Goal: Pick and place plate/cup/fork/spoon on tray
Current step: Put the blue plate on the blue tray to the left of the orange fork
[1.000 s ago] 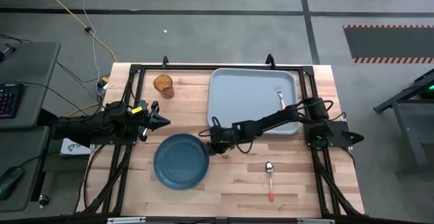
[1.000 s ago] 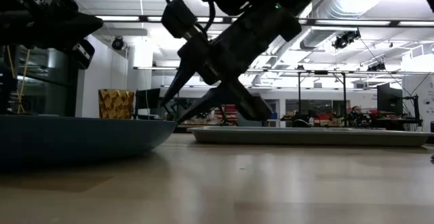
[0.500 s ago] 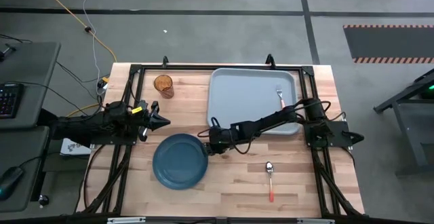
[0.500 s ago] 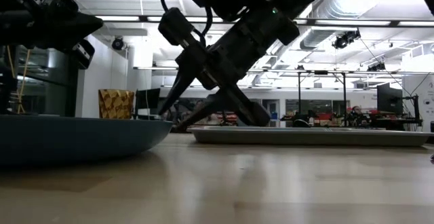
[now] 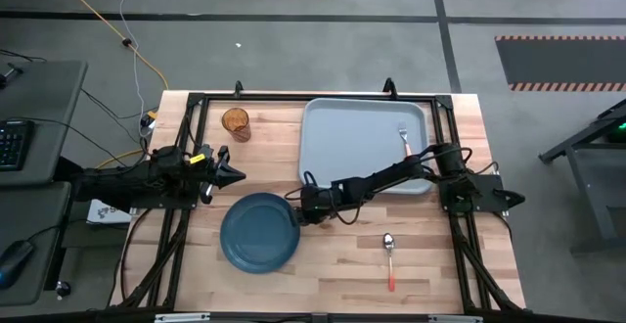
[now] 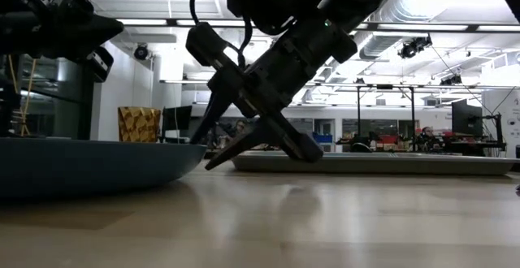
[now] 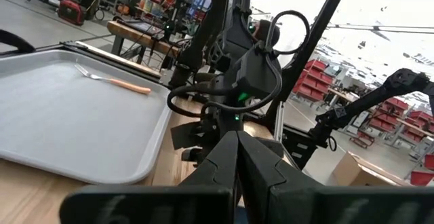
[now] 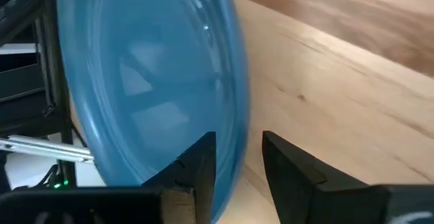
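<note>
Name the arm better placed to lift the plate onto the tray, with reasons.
Right. Its hand is open at the plate's near rim, fingers straddling the edge, with the tray just beside it. The left hand is shut and waits off the plate's far side.

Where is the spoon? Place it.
In the high view the spoon lies on the bare table near its front edge, on the right side, below the tray and right of the plate.

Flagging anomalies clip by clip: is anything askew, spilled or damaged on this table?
Nothing stands out. The round dark teal plate lies flat and intact, the amber tumbler stands upright, and the right end effector straddles the plate's rim.
</note>
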Controlling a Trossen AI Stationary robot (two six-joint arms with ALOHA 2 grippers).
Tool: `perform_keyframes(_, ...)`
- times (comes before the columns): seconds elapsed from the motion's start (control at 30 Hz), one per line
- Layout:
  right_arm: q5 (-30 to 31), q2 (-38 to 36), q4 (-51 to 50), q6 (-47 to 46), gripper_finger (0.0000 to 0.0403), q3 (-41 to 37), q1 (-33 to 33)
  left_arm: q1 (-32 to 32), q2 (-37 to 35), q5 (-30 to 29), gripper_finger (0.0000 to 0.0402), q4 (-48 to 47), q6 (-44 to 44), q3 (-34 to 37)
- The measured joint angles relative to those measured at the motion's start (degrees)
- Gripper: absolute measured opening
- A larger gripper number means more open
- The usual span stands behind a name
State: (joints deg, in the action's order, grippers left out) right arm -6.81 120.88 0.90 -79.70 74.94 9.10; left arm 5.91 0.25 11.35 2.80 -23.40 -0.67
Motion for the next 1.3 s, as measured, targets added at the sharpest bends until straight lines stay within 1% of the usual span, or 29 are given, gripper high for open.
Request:
perform_keyframes(0.07, -0.06, 0.0, 0.07, -0.02, 0.0077, 0.0, -0.02, 0.0, 0.0, 0.0, 0.0, -0.05, 0.0, 0.01)
perform_keyframes(0.13, -0.77, 0.0, 0.18, -0.15, 0.0034, 0.0, -0.06, -0.01, 0.0, 0.0, 0.0, 0.01, 0.0, 0.0)
perform_keyframes(0.17, -1.14, -0.02, 0.2, 0.21, 0.0018, 0.0, -0.22, 0.0, 0.0, 0.0, 0.0, -0.02, 0.0, -0.01)
perform_keyframes(0.2, -1.66, -0.14, 0.16, 0.66, 0.0012, 0.0, -0.5, 0.0, 0.0, 0.0, 0.0, -0.01, 0.0, -0.02)
perform_keyframes(0.27, -4.25, -1.2, 0.03, 1.02, 0.0012, -0.08, -1.07, 0.0, 0.0, 0.0, 0.0, -0.01, 0.0, -0.02)
perform_keyframes(0.37, -7.94, -5.24, -0.75, 5.66, 0.0004, -0.09, -2.06, 0.0, 0.0, 0.0, 0.0, -0.01, 0.0, -0.02)
perform_keyframes(0.47, -10.05, -11.38, -4.15, 11.58, 0.0003, -0.52, -3.26, 0.0, 0.0, 0.0, 0.0, -0.01, 0.0, 0.0)
perform_keyframes(0.57, -9.36, -19.21, -9.51, 15.47, 0.0002, -3.67, -4.17, -0.01, 0.0, 0.0, 0.0, 0.0, 0.0, -0.02)
perform_keyframes(0.67, -3.87, -28.61, -16.14, 15.37, 0.0002, -10.11, -4.39, 0.0, 0.0, 0.02, 0.0, -0.02, 0.0, 0.0)
perform_keyframes(0.73, 0.67, -36.12, -18.44, 12.37, 0.0002, -16.46, -4.31, 0.0, 0.0, 0.0, 0.0, -0.03, 0.0, -0.02)
perform_keyframes(0.83, 9.96, -48.39, -18.74, 3.57, 0.0001, -27.35, -3.05, -0.01, 0.0, 0.01, 0.0, -0.03, 0.0, -0.02)
perform_keyframes(0.93, 20.79, -59.64, -19.44, -7.53, 0.0001, -37.03, -1.13, -0.01, 0.0, 0.0, 0.0, -0.01, 0.0, -0.02)
perform_keyframes(1.0, 27.43, -65.39, -20.34, -13.82, 0.0001, -41.87, -0.74, 0.0, 0.0, 0.0, 0.0, -0.01, 0.0, -0.02)
perform_keyframes(1.07, 32.48, -69.25, -22.61, -18.58, 0.0001, -45.13, -1.59, -0.01, 0.0, 0.0, 0.0, -0.01, 0.0, -0.01)
perform_keyframes(1.1, 33.89, -70.42, -24.74, -20.55, 0.0001, -46.24, -2.45, 0.0, 0.0, 0.0, 0.0, -0.01, 0.0, 0.0)
perform_keyframes(1.17, 34.43, -71.43, -30.46, -23.86, 0.0, -47.82, -4.71, -0.01, 0.0, 0.0, 0.0, -0.01, 0.0, -0.02)
perform_keyframes(1.23, 32.97, -71.49, -35.06, -25.84, 0.0, -48.99, -7.42, -0.02, 0.0, 0.0, 0.0, -0.01, -0.01, -0.02)
perform_keyframes(1.3, 30.47, -71.29, -37.69, -25.14, 0.0, -49.71, -10.27, -0.01, 0.0, 0.0, 0.0, -0.01, 0.0, 0.0)
